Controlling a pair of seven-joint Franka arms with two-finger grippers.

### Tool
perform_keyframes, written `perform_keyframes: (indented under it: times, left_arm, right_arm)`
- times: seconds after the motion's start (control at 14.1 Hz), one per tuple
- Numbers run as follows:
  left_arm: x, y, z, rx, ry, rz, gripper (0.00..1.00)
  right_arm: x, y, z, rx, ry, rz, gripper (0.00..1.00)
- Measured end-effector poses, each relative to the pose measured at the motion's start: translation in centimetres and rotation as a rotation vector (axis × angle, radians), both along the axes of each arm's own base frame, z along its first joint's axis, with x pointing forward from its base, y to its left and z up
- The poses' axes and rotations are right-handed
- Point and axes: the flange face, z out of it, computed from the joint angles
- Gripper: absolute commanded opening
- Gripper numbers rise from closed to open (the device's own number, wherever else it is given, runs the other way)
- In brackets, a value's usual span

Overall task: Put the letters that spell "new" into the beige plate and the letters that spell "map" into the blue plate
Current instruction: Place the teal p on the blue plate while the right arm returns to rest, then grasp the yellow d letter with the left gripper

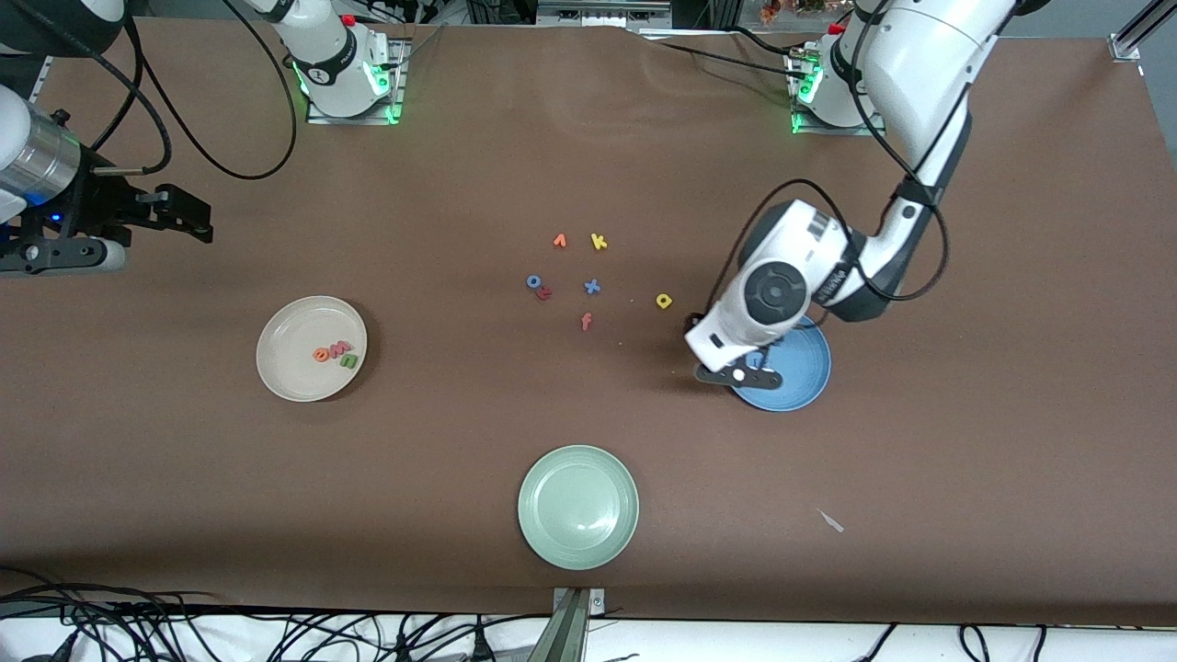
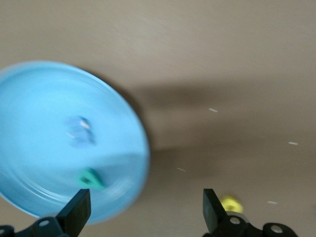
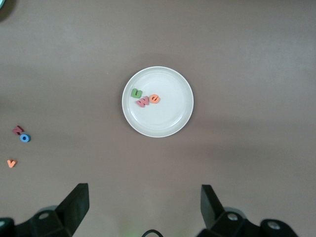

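In the front view you see the left end effector hanging over the rim of the blue plate, on the side toward the loose letters. The yellow "a" lies on the worktop near it, outside the plate. The right end effector waits high at its own end, over bare worktop, and the beige plate sits lower in the picture with the orange "e", pink "w" and green "n" in it.

In the left wrist view your fingers stand wide apart and hold nothing. The teal "p" and the periwinkle "m" lie in the plate, close to one fingertip.

In the right wrist view the fingers are spread wide and empty, with the beige plate well clear of them.
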Motion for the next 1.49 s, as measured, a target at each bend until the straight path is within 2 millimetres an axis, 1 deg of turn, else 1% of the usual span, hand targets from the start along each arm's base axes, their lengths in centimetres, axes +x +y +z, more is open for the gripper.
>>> perform_keyframes:
  times: [0.14,0.35,0.5,0.71,0.92,1.06,1.21,1.42,1.49]
  left_arm:
    - [-1.9,-2.7,-0.4,0.015,0.009,0.040,1.00]
    - [-3.5,-5.0,-1.5,0.030,0.010,0.088,1.00]
    - [-4.3,-6.0,-2.3,0.026,0.008,0.087,1.00]
    - [-5.9,-7.5,-3.4,0.005,0.000,0.059,0.99]
    - [-7.9,-7.6,-6.1,-0.015,-0.012,0.040,0.98]
    - [-8.8,-7.2,-7.5,-0.010,-0.024,0.009,0.93]
    - [-9.1,-7.1,-7.9,-0.005,-0.025,-0.009,0.82]
    - [-9.5,-7.1,-8.2,-0.009,-0.021,-0.049,0.79]
    - [-9.5,-7.2,-8.3,-0.019,-0.028,-0.060,0.63]
  right_arm:
    - [0.1,-0.3,0.1,-0.001,-0.005,-0.003,1.00]
    - [0.1,-0.9,0.1,0.000,-0.009,-0.013,1.00]
    - [0.4,-1.4,0.1,0.001,-0.024,-0.020,1.00]
    - [0.5,-1.5,-0.2,0.002,-0.030,-0.013,1.00]
    - [0.6,-1.2,-0.6,0.002,-0.024,-0.006,1.00]
    - [0.8,-1.1,-0.9,0.002,-0.019,-0.005,1.00]
    - [0.9,-1.1,-1.2,0.002,-0.016,-0.005,1.00]
    - [0.9,-1.1,-1.2,0.002,-0.018,-0.005,1.00]
    - [0.9,-1.1,-1.2,0.002,-0.018,-0.005,1.00]
